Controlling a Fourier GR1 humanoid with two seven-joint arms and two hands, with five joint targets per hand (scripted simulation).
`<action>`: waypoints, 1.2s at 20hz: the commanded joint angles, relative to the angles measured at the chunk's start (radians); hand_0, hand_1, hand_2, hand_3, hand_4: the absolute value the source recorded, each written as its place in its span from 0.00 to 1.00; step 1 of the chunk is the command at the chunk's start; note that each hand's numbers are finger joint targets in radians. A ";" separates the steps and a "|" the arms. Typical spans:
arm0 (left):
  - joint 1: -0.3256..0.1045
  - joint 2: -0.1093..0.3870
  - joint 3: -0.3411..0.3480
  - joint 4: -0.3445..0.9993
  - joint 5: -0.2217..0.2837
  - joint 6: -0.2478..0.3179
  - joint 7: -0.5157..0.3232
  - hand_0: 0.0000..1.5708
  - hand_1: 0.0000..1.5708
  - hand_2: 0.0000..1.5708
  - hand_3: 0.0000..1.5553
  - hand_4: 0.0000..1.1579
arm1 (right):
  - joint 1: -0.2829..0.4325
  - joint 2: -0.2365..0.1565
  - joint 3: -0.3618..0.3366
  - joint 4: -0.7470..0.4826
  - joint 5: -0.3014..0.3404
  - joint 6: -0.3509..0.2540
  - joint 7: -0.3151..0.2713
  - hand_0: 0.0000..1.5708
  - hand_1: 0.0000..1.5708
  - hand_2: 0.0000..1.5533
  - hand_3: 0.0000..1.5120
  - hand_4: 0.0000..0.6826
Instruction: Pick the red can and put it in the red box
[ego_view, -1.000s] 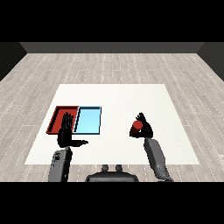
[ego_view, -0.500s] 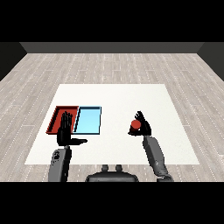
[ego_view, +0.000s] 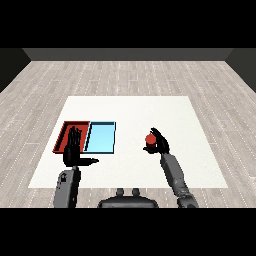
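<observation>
Right hand (ego_view: 161, 143) curls round the red can (ego_view: 149, 140), right of the light blue tray (ego_view: 100, 137), so it can be carried left to the red tray (ego_view: 63, 135). Left hand (ego_view: 73, 150) rests open, fingers straight, holding nothing, over the red tray's near edge.

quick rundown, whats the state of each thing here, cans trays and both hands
red can: upright on the table, right of the trays, in neither tray
right hand: curled round the red can
left hand: open, fingers straight, over the red tray's near edge, holding nothing
red tray: nothing in it
light blue tray: nothing in it, beside the red tray
</observation>
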 joint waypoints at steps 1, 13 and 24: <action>-0.008 0.007 0.014 0.047 0.008 -0.017 -0.025 0.00 0.00 0.00 0.00 0.00 | 0.009 0.016 0.008 -0.053 0.019 -0.083 0.021 0.97 0.97 0.97 0.97 0.72; -0.009 -0.035 -0.034 0.022 -0.034 0.027 -0.010 0.00 0.00 0.00 0.00 0.00 | 0.003 0.005 0.062 -0.017 0.130 -0.185 0.073 0.97 0.97 0.95 0.94 0.80; 0.049 -0.037 -0.048 -0.074 -0.022 0.026 0.028 0.00 0.00 0.00 0.00 0.00 | 0.046 -0.028 0.049 -0.185 0.118 -0.166 0.049 0.98 0.98 0.95 0.92 0.85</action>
